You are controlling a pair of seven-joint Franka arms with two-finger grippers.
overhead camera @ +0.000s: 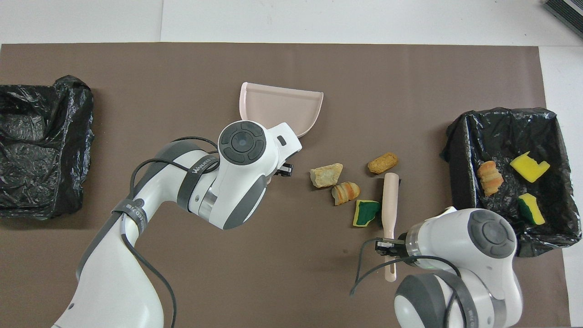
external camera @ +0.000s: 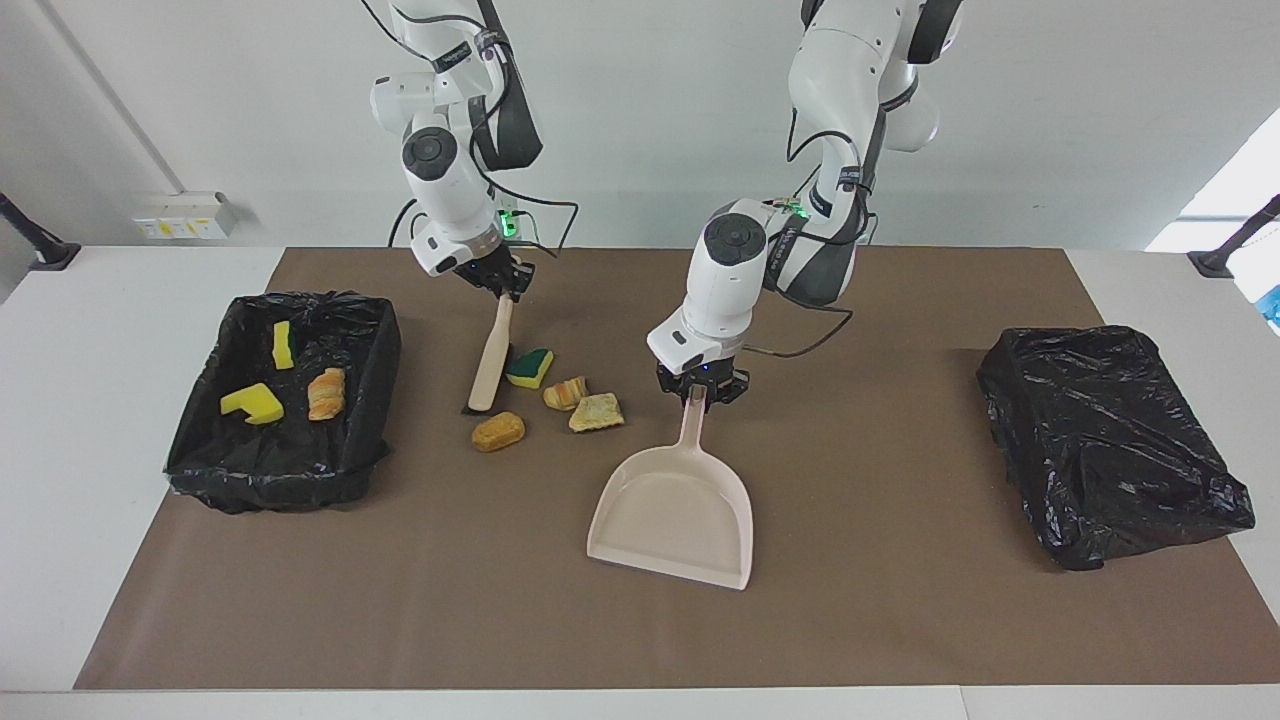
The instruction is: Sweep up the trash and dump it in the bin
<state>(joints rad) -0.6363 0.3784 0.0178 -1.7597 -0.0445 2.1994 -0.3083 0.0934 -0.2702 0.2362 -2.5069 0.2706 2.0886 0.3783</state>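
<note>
Gripping the beige hand brush (external camera: 491,359) by its handle, the right pincer (external camera: 502,286) presses its bristles against the green-topped yellow sponge scrap (external camera: 529,367). The left pincer (external camera: 699,390) is clenched on the beige plastic dustpan (external camera: 672,515) handle in the facing view; overhead, the wrist hides it. Three tan and orange foam scraps (overhead camera: 338,178) lie between brush and dustpan; one more and two yellow scraps sit in the black-lined bin (external camera: 190,445).

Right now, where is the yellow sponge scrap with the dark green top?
The yellow sponge scrap with the dark green top lies on the brown mat, touching the beige hand brush, nearer the robots than the striped orange scrap beside it.
</note>
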